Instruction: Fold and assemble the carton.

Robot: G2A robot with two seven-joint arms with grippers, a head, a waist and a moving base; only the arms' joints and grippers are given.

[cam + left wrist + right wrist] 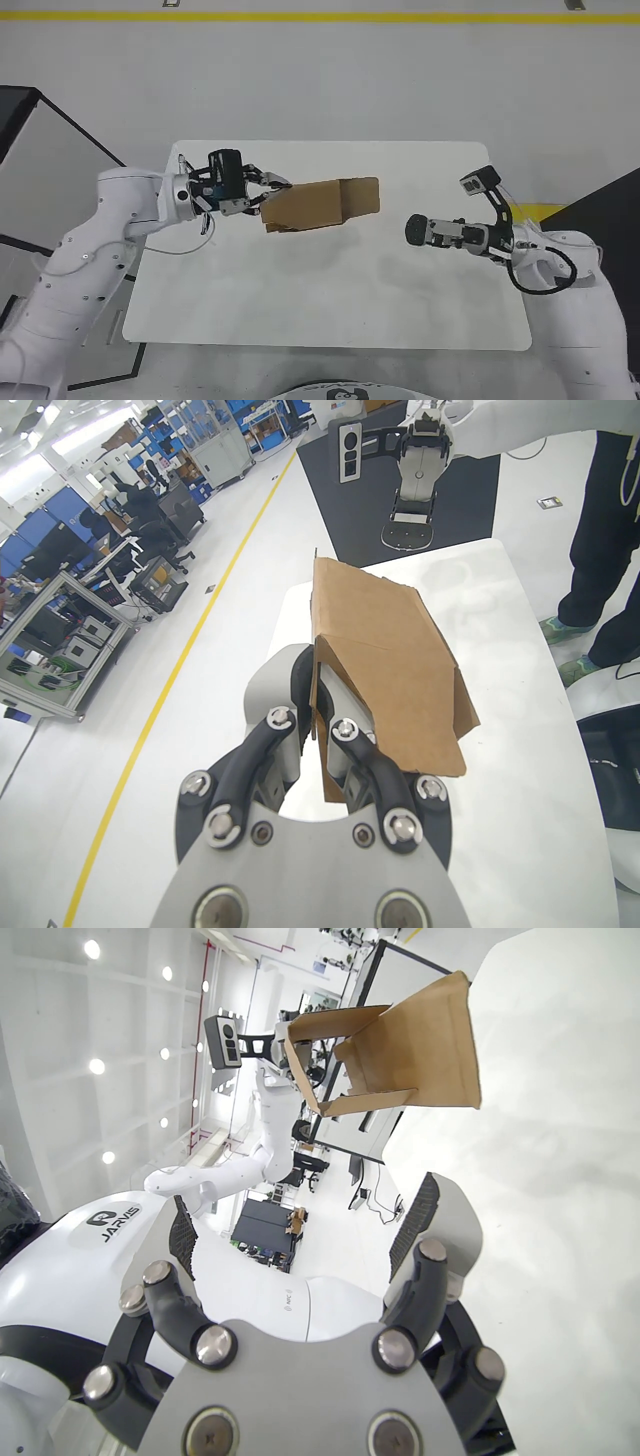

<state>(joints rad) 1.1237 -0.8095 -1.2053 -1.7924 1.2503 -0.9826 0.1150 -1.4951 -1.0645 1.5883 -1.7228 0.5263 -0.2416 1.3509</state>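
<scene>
Top view: the brown carton [320, 203] sits over the middle of the white tabletop [350, 300]. It is held up clear of the surface. The left gripper [272, 190] is clamped on the carton end nearest it. The right gripper [412, 230] points at the opposite end, apart from the carton.

Left wrist view: the left gripper [312, 682] is narrowed onto a thin cardboard edge of the carton [395, 660], with one finger on either face of the panel. The carton extends away from the gripper over the tabletop [500, 600], its panels partly folded.

Right wrist view: the right gripper [305, 1223] is spread wide and holds nothing. The carton [420, 1058] is well beyond its fingertips, seen as an open-ended sleeve with a flap turned inward, next to the tabletop [550, 1138].
</scene>
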